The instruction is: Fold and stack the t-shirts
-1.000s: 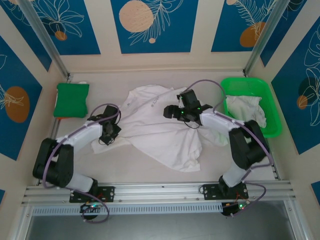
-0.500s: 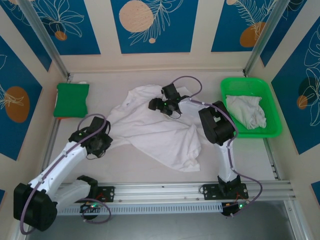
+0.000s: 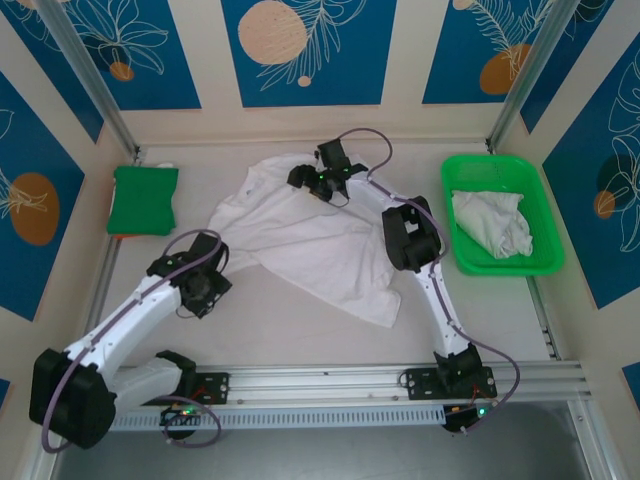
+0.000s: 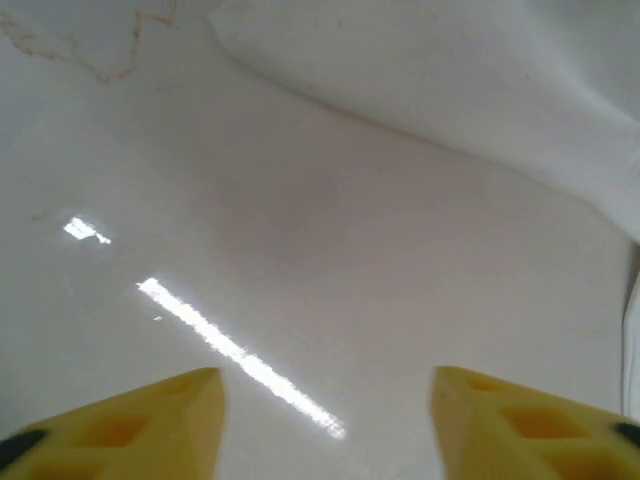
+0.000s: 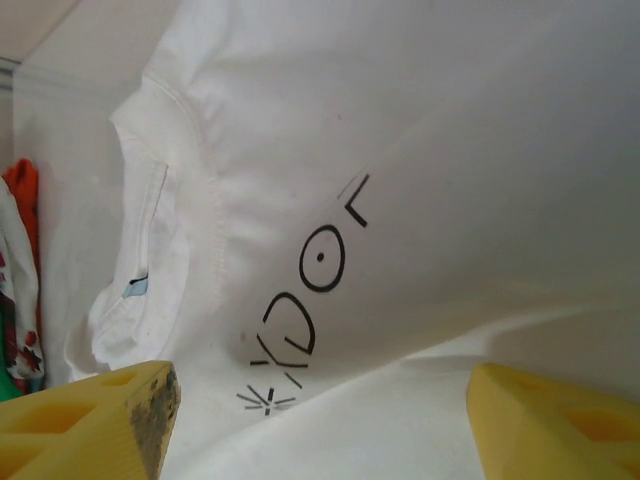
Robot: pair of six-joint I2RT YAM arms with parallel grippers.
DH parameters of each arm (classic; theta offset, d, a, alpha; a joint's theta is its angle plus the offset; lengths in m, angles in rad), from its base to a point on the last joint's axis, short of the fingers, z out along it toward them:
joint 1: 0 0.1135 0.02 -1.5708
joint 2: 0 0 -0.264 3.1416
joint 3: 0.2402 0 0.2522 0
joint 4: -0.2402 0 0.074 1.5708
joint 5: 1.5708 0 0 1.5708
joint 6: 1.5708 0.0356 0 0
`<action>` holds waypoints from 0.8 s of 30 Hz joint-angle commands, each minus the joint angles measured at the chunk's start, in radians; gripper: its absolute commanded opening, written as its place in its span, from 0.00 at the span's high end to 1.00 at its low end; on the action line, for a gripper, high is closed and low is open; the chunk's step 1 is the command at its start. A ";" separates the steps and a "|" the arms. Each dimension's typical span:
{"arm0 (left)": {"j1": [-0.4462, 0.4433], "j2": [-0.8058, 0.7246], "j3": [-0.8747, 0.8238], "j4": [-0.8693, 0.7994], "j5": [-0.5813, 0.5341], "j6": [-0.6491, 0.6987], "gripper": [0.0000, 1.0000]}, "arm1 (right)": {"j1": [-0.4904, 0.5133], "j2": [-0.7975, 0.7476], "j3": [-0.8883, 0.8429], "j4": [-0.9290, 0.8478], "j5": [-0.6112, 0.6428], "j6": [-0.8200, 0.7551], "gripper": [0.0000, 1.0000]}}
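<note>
Three walls of blue panels (image 3: 305, 50) with leaf drawings close in the pale, glossy table (image 3: 300, 335). The spread t-shirt (image 3: 310, 245) lies mid-table, soft and wrinkled, with a stitched collar and black print. A crumpled t-shirt (image 3: 490, 222) sits in the rigid green tray (image 3: 548, 262). My left gripper (image 3: 205, 287) hangs parted over bare table beside the cloth's edge. My right gripper (image 3: 305, 180) gapes above the shirt's black print, holding nothing.
</note>
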 commanded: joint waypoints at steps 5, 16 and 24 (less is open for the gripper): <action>0.038 0.251 0.181 0.171 -0.099 0.051 0.24 | -0.001 -0.038 -0.036 -0.046 -0.086 -0.022 0.23; 0.156 0.618 0.440 0.253 -0.037 0.062 0.34 | 0.008 -0.207 -0.246 0.070 -0.096 -0.050 0.23; 0.226 0.667 0.423 0.303 0.014 0.053 0.81 | 0.001 -0.204 -0.258 0.074 -0.087 -0.046 0.23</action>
